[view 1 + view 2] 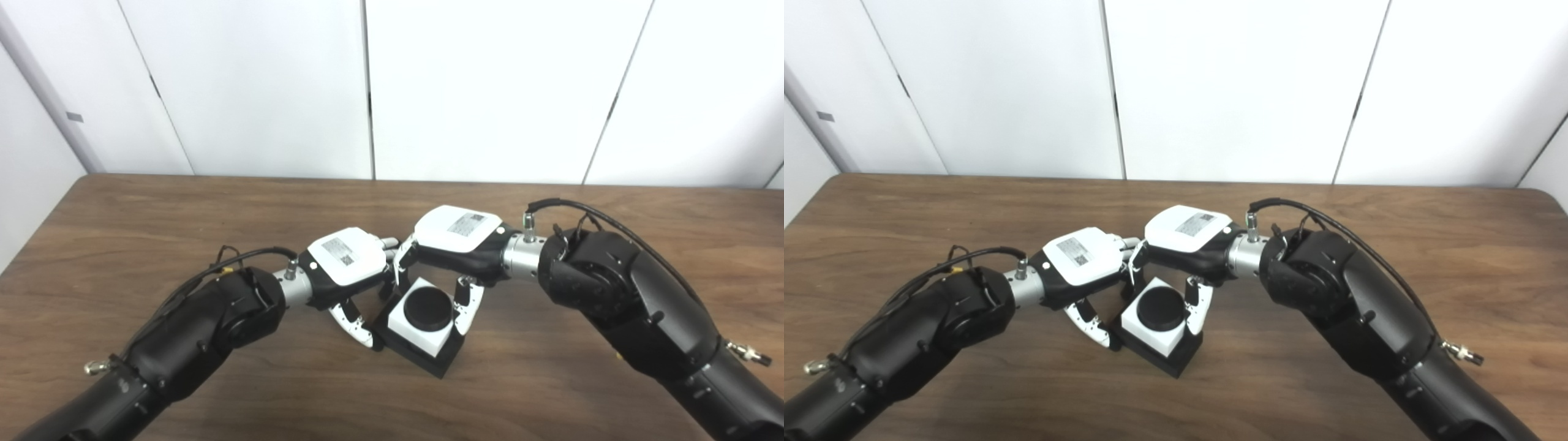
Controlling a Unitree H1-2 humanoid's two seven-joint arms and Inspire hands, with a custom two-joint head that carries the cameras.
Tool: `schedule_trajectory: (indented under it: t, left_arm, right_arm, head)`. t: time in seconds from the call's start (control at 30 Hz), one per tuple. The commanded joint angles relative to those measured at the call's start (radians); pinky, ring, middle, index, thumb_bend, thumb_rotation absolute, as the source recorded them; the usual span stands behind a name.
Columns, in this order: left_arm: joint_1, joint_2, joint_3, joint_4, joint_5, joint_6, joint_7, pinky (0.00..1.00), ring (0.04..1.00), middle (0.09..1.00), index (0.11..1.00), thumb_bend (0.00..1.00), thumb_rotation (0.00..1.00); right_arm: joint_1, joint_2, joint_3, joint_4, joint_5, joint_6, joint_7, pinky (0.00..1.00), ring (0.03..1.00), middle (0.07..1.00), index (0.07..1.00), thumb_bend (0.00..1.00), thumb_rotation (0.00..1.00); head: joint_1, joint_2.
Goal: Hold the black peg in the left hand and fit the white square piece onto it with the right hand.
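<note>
The white square piece (422, 321) sits on the black peg's square base (432, 360), and the round black peg top (428, 308) shows through its hole. The assembly rests tilted at the middle of the table. My left hand (346, 269) is at its left side, with its thumb (355, 324) against the black base's left edge. My right hand (456, 242) is over the piece from behind and to the right, with fingers (464, 306) on the white piece's right and far sides. In the right eye view the piece (1154, 324) shows the same.
The brown wooden table (184, 208) spreads all around the hands. White wall panels (490, 86) stand behind its far edge. Both black forearms come in from the bottom corners.
</note>
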Motion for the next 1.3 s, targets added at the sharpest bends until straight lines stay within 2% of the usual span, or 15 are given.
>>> schedule_trajectory:
  t: [0.0,0.07,0.1,0.13,0.2,0.33,0.47,0.6,0.77,0.9,0.93,1.0,1.13,1.27]
  left_arm:
    - [0.058,-0.007,-0.066,0.047,0.037,-0.031,-0.094,0.89,0.976,0.951,0.609,0.87,0.41]
    - [0.059,-0.006,-0.065,0.046,0.04,-0.031,-0.089,0.89,0.976,0.95,0.606,0.87,0.41]
    - [0.06,-0.005,-0.064,0.046,0.042,-0.031,-0.086,0.89,0.973,0.948,0.604,0.88,0.4]
    - [0.06,-0.004,-0.064,0.046,0.043,-0.032,-0.084,0.89,0.97,0.946,0.602,0.88,0.4]
    - [0.061,-0.004,-0.062,0.046,0.042,-0.031,-0.085,0.89,0.97,0.945,0.602,0.88,0.4]
    - [0.064,-0.004,-0.057,0.05,0.035,-0.039,-0.07,0.88,0.959,0.938,0.597,0.9,0.37]
    - [0.07,-0.01,-0.044,0.065,-0.023,-0.06,-0.059,0.86,0.951,0.934,0.589,0.9,0.32]
    - [0.07,-0.013,-0.042,0.068,-0.073,-0.064,-0.078,0.86,0.942,0.937,0.579,0.89,0.27]
    - [0.074,-0.015,-0.041,0.075,-0.117,-0.079,-0.063,0.86,0.938,0.939,0.564,0.91,0.2]
    - [0.073,-0.016,-0.04,0.083,-0.132,-0.095,-0.06,0.86,0.943,0.938,0.552,0.91,0.19]
    - [0.072,-0.016,-0.04,0.087,-0.136,-0.099,-0.059,0.87,0.946,0.939,0.522,0.72,0.14]
    - [0.072,-0.018,-0.039,0.094,-0.145,-0.108,-0.053,0.87,0.945,0.936,0.495,0.56,0.09]
    - [0.071,-0.022,-0.037,0.097,-0.149,-0.112,-0.059,0.88,0.947,0.939,0.488,0.53,0.07]
    - [0.07,-0.024,-0.035,0.1,-0.14,-0.122,-0.047,0.87,0.945,0.937,0.488,0.52,0.07]
  right_arm:
    - [-0.04,-0.016,-0.018,-0.03,0.015,-0.007,0.024,0.77,0.795,0.754,0.485,0.52,0.14]
    - [-0.044,-0.018,-0.017,-0.031,0.016,0.004,0.05,0.78,0.793,0.761,0.493,0.52,0.16]
    - [-0.044,-0.018,-0.019,-0.031,0.015,0.005,0.056,0.77,0.79,0.767,0.586,0.68,0.29]
    - [-0.043,-0.017,-0.022,-0.03,0.015,0.005,0.06,0.77,0.787,0.772,0.644,0.78,0.37]
    - [-0.041,-0.014,-0.028,-0.025,0.014,-0.002,0.055,0.75,0.783,0.778,0.7,0.86,0.44]
    - [-0.035,-0.009,-0.042,-0.017,0.009,-0.004,0.036,0.73,0.78,0.78,0.711,0.86,0.4]
    - [-0.027,-0.004,-0.06,-0.004,0.003,-0.005,0.018,0.73,0.784,0.777,0.701,0.85,0.36]
    - [-0.019,-0.002,-0.072,0.001,-0.004,-0.004,0.001,0.73,0.784,0.777,0.691,0.85,0.35]
    - [-0.007,0.0,-0.081,0.007,-0.009,0.001,-0.016,0.73,0.785,0.779,0.686,0.85,0.33]
    - [-0.004,-0.002,-0.089,0.007,-0.012,0.006,-0.015,0.73,0.789,0.787,0.686,0.85,0.33]
    - [-0.004,-0.002,-0.091,0.007,-0.013,0.009,-0.016,0.73,0.791,0.788,0.686,0.85,0.33]
    - [-0.002,-0.002,-0.098,0.009,-0.014,0.01,-0.021,0.73,0.793,0.789,0.687,0.84,0.32]
    - [-0.001,-0.007,-0.12,0.01,-0.005,0.012,-0.028,0.73,0.793,0.795,0.694,0.84,0.32]
    - [0.004,-0.02,-0.166,-0.001,0.005,0.023,-0.045,0.71,0.79,0.798,0.703,0.83,0.3]
  head:
    - [0.0,0.001]
    - [0.0,0.001]
    - [0.0,0.001]
    - [0.0,0.001]
    - [0.0,0.001]
    - [-0.001,0.001]
    - [-0.001,-0.002]
    - [-0.001,-0.003]
    - [-0.003,-0.001]
    - [-0.004,0.0]
    - [-0.005,0.0]
    - [-0.007,-0.001]
    - [-0.011,-0.002]
    - [-0.013,-0.005]
